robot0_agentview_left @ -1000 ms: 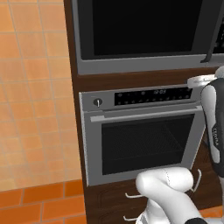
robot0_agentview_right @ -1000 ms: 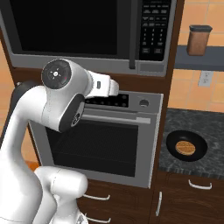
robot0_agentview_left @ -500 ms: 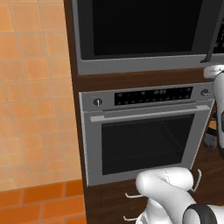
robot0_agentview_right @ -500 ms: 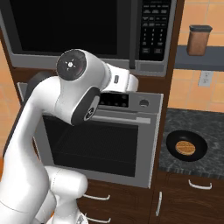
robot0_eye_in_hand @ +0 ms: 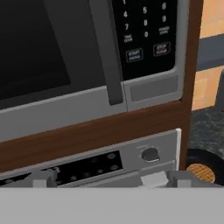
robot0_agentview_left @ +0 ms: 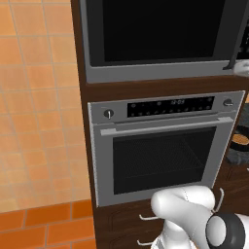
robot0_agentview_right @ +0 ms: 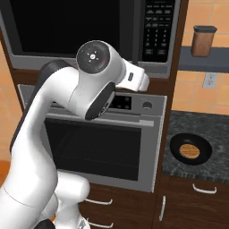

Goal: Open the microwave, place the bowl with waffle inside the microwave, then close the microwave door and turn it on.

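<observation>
The white arm is rising in front of a tall wooden cabinet, its gripper (robot0_eye_in_hand: 107,178) spread wide and holding nothing, the two grey fingertips (robot0_eye_in_hand: 41,178) showing low in the hand view. The gripper is pointing at the cabinet front, probably lining up with the microwave's handle (robot0_eye_in_hand: 107,52), a dark vertical bar just above and beyond it. The microwave door (robot0_agentview_right: 67,27) is sitting shut, so opening looks like the step in hand. Below the microwave (robot0_agentview_left: 155,39), a silver oven (robot0_agentview_left: 163,146) is filling the cabinet. To the right, on the dark tabletop (robot0_agentview_right: 197,129), the bowl with waffle (robot0_agentview_right: 191,150) is waiting, well apart from the gripper. Farther right, a brown canister (robot0_agentview_right: 204,41) is standing on a shelf.
</observation>
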